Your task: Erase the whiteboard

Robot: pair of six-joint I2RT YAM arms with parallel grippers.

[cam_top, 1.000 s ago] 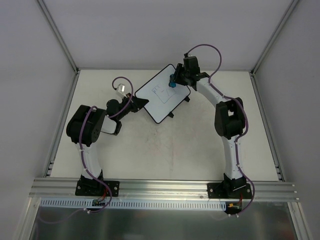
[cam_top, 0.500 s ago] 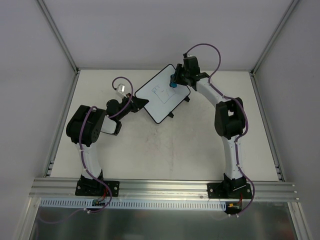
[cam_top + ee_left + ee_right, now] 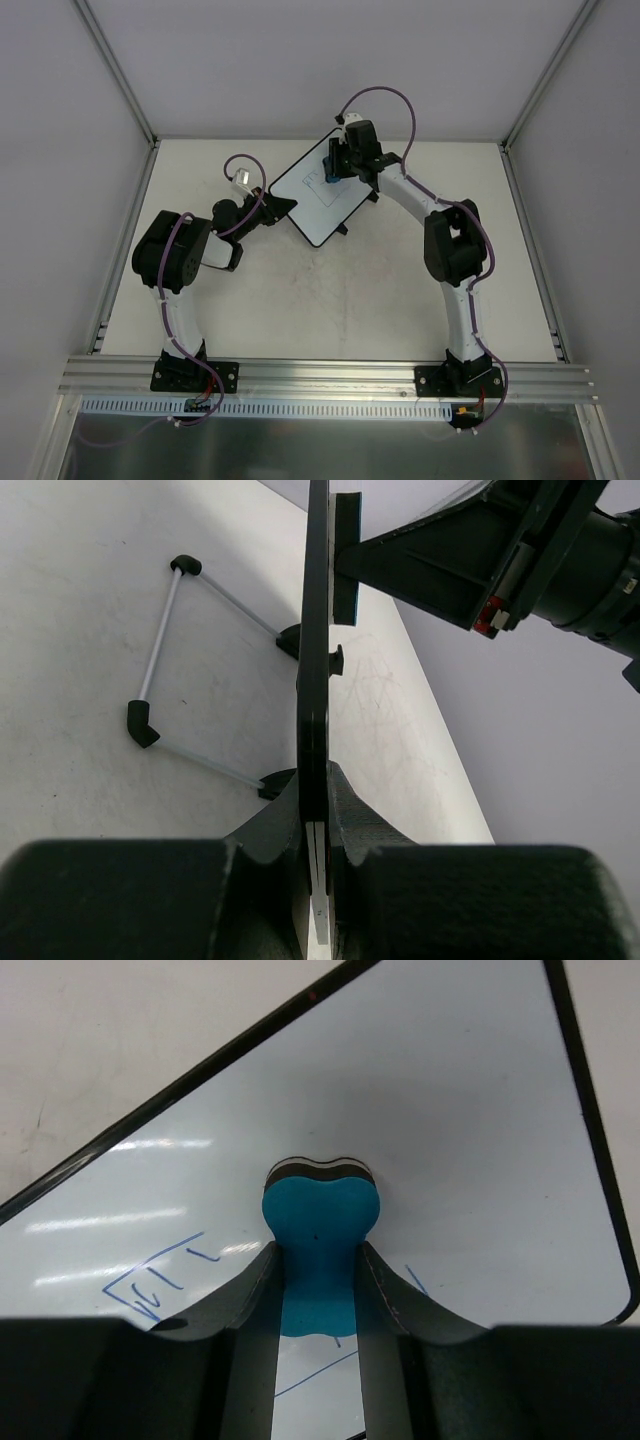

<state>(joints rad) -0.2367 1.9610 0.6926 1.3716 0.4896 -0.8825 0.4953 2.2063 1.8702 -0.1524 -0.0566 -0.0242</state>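
The whiteboard (image 3: 320,195), white with a black frame, stands tilted at the back middle of the table. My left gripper (image 3: 280,205) is shut on its left edge; in the left wrist view the board's edge (image 3: 315,680) runs straight up between the jaws. My right gripper (image 3: 335,168) is shut on the blue bone-shaped eraser (image 3: 320,1230), which presses flat on the board's face (image 3: 460,1150). Thin blue marker lines (image 3: 160,1280) remain left of and below the eraser.
The board's wire stand with black feet (image 3: 150,695) rests on the table behind the board. The right arm (image 3: 480,560) reaches across the board's far side. Grey walls enclose the cream table (image 3: 330,300) on three sides.
My right gripper has slid the eraser to the left across the board's upper part. The left gripper and the board have not moved.
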